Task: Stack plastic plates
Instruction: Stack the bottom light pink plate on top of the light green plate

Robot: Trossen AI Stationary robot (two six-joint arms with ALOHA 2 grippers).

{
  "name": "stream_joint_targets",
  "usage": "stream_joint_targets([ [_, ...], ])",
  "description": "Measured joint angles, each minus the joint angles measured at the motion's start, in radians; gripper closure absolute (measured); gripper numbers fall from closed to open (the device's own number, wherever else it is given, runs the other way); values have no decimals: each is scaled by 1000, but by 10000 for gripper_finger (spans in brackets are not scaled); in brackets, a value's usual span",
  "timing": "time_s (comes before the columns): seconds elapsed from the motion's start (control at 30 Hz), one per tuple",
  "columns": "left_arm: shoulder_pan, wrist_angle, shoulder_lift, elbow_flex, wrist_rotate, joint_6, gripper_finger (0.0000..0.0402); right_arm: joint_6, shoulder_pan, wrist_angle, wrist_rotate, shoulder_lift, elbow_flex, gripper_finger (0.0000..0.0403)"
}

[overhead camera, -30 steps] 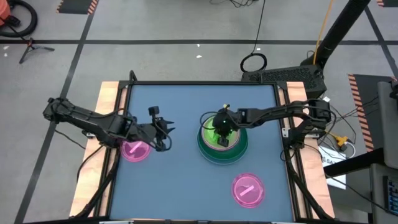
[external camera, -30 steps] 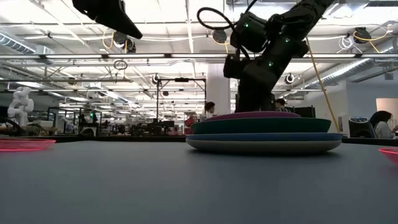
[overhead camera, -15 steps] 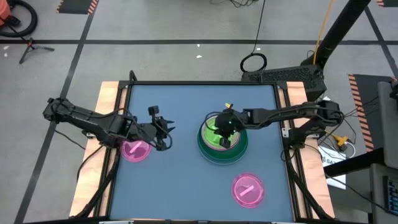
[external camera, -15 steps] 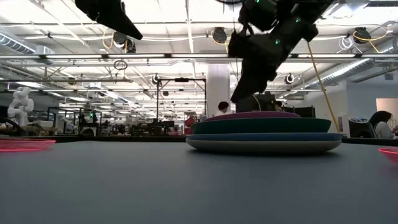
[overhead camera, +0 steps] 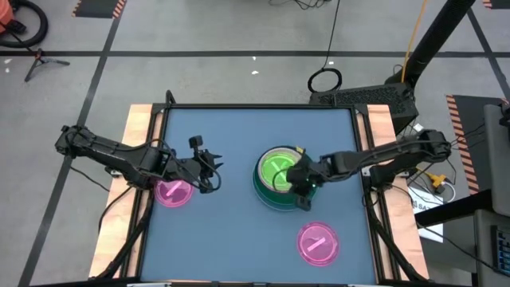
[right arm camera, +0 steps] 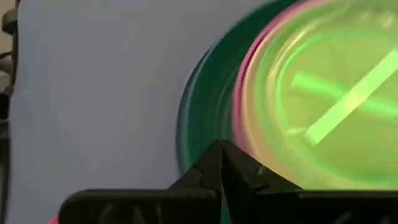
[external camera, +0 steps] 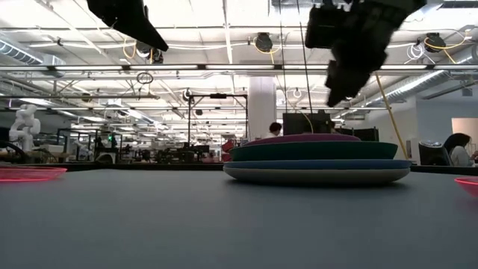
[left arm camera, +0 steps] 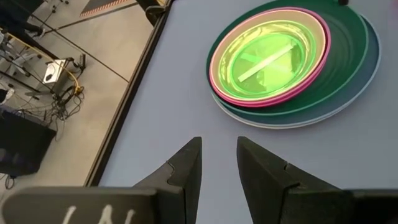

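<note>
The right pincer (overhead camera: pixel 305 194), pressed together and empty beside the stack (overhead camera: pixel 284 178), should approach the pink plate (overhead camera: pixel 318 242) low

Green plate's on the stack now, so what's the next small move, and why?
Probably swing the right pincer, shut and empty, toward the loose pink plate nearest it and open. The green plate already tops the stack; the left pincer hovers by the other pink plate.

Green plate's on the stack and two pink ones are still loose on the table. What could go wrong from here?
1. The right tool, shut, hangs over the stack's edge; a low sideways move could nudge the translucent green plate off centre.
2. The left tool hovers beside one pink plate, empty; a flat thin rim may slip during a grab.
3. The other pink plate lies near the table's front edge.
</note>
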Motion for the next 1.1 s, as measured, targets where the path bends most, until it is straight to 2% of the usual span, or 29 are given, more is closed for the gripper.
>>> stream_joint_targets([
  [0.27,0,3,0,0,0,1,293,185,110,-298,-2,24,118,403],
  [0.47,0,2,0,0,0,-1,293,131,184,-388,1,36,152,398],
  [0.57,0,2,0,0,0,-10,293,129,231,-418,-2,36,152,375],
  [0.7,0,1,0,0,0,-19,293,151,285,-431,9,36,152,323],
  [0.87,0,1,0,0,0,-19,293,235,350,-431,26,76,140,267],
  [1.1,0,-3,0,0,0,-22,293,311,401,-433,26,152,93,246],
])
